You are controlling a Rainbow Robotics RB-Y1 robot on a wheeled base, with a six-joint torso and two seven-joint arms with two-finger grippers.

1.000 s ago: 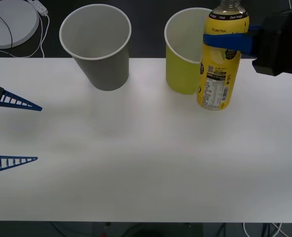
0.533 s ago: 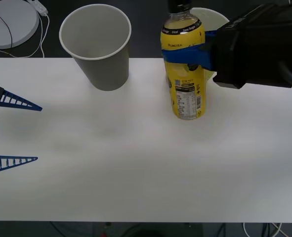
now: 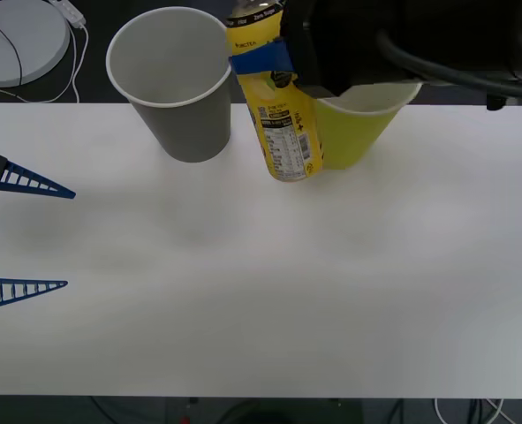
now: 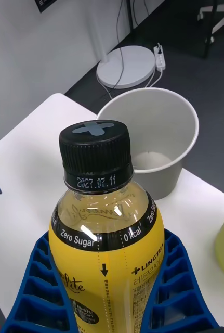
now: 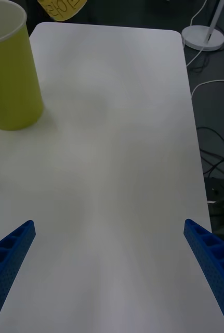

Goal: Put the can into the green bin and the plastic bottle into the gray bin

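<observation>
My right jaws (image 4: 109, 291) are clamped on the small clear plastic bottle (image 3: 274, 115) of yellow drink, the blue ribbed fingers (image 3: 259, 60) pressed against its upper label on both sides. I hold the bottle off the white table (image 3: 261, 291), between the large gray tapered paper cup (image 3: 177, 84) and the large yellow-green tapered paper cup (image 3: 358, 132). Its long axis is near upright but tilted, the black screw cap (image 4: 96, 151) leaning toward the gray cup and the base swung toward the yellow-green one. From my right wrist, the gray cup's white inside lies open just past the cap. My left jaws (image 3: 22, 234) hang wide open with nothing between them, over the table's left side, well apart from both cups.
</observation>
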